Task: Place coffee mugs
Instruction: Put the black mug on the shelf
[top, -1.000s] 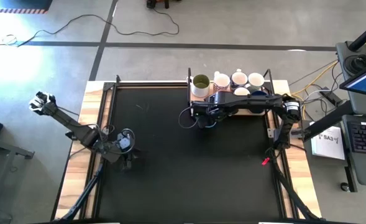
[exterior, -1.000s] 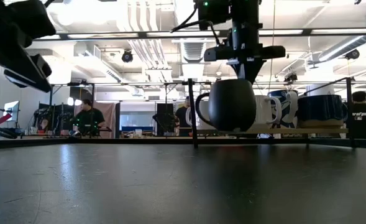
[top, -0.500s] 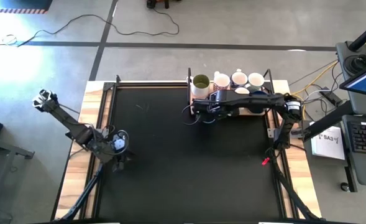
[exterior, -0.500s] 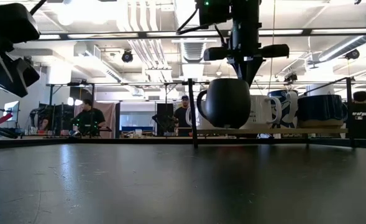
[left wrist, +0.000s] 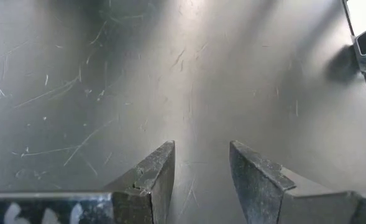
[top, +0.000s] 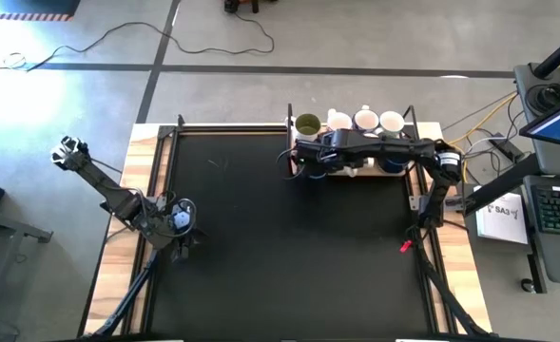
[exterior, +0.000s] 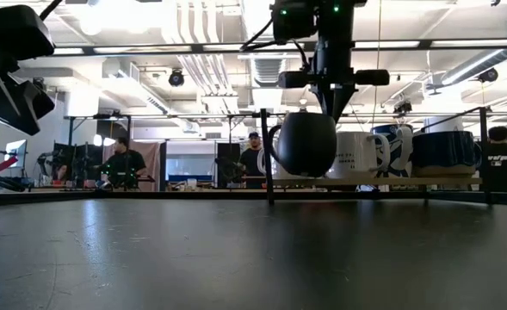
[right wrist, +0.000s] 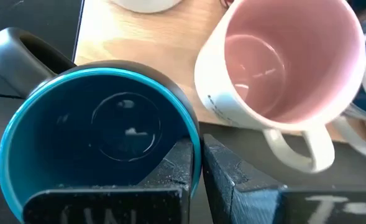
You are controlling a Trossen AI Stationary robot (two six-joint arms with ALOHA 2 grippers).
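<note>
My right gripper (top: pixel 307 159) is shut on a dark mug with a blue inside (right wrist: pixel 102 130). The mug hangs above the black mat's far edge (exterior: pixel 305 143), beside the wooden board (top: pixel 356 173). On the board stand a green-inside mug (top: pixel 307 124), white mugs (top: pixel 366 120) and a pink-inside mug (right wrist: pixel 288 62). The pink-inside mug stands close beside the held one. My left gripper (left wrist: pixel 201 180) is open over bare mat near the table's left edge, with nothing between its fingers. My right gripper pinches the dark mug's rim (right wrist: pixel 194 138), on the side opposite the handle (right wrist: pixel 21 50). One finger (right wrist: pixel 173 171) is inside the mug and one (right wrist: pixel 229 177) outside. The fingers come from above, pointing steeply down. The mug hangs below them, mouth up and a little tilted, clear of the table.
A black metal frame post (exterior: pixel 264 155) and rails stand around the board at the far right. Free mat (top: pixel 289 247) spreads across the middle and near side. People and desks show in the room behind.
My right gripper has carried the dark mug toward the table's far edge and the board. The gripper has rolled as it went, so the mug has turned and tipped a little. My left gripper has drawn back slightly toward the table's left edge and stays open.
</note>
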